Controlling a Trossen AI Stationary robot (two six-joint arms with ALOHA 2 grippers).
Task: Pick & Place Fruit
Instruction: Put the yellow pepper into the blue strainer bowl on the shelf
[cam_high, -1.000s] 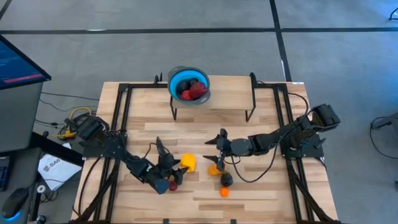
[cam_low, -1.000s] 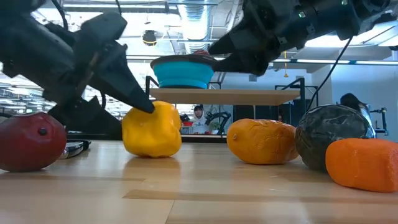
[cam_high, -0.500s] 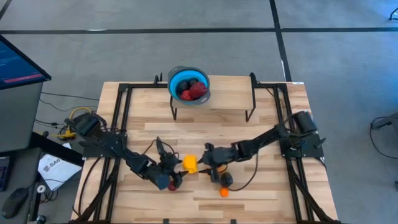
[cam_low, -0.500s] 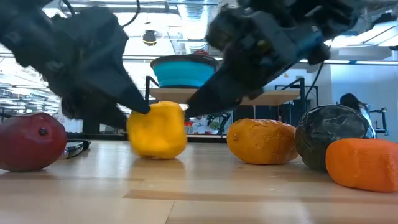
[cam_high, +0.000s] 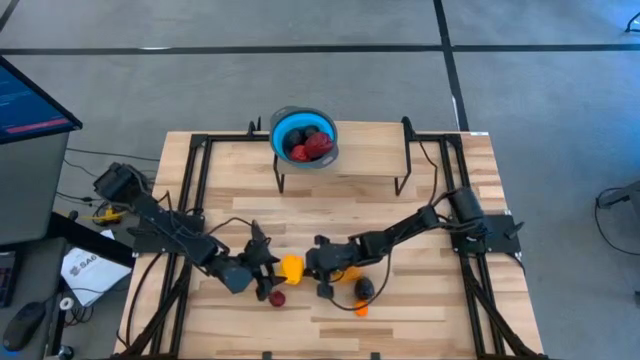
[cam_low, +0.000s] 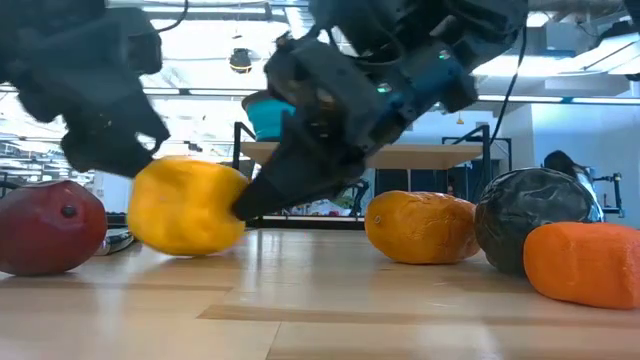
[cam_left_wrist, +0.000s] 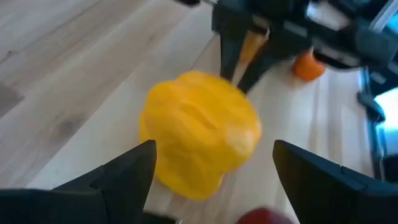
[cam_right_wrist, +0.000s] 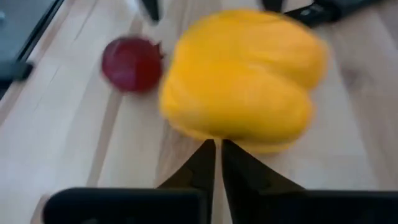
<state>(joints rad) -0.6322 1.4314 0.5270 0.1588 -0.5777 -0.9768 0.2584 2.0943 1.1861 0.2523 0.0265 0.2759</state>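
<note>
The large yellow fruit (cam_high: 290, 266) lies on the table between my two grippers. My right gripper (cam_high: 312, 263) is shut, its fingertips against the side of the yellow fruit (cam_right_wrist: 242, 81) that faces the table's right. My left gripper (cam_high: 264, 263) is open on the other side, and in its wrist view the yellow fruit (cam_left_wrist: 199, 130) shows between and ahead of its two fingers (cam_left_wrist: 134, 171). A red fruit (cam_high: 277, 297) lies just nearer the table's front edge. My right gripper pushes the yellow fruit's right-facing side (cam_right_wrist: 219, 135) with the tips of its shut fingers (cam_right_wrist: 208, 165). The fingers slant down from the table's right. The fruit rests on the table. My left gripper: I cannot tell whether its fingers touch the fruit.
An orange fruit (cam_low: 420, 227), a dark fruit (cam_low: 535, 230) and a smaller orange fruit (cam_low: 585, 262) lie to the right of my right gripper. The blue bowl (cam_high: 304, 138), holding red and dark fruits, stands on a raised shelf at the far edge. Black frame rails (cam_high: 190, 180) run along both sides.
My right gripper has come down and toward the table's left, shut its fingers and pushed the yellow fruit. The fruit has slid along the table toward the left. My left gripper has drawn back toward the left, risen a little and stayed open.
</note>
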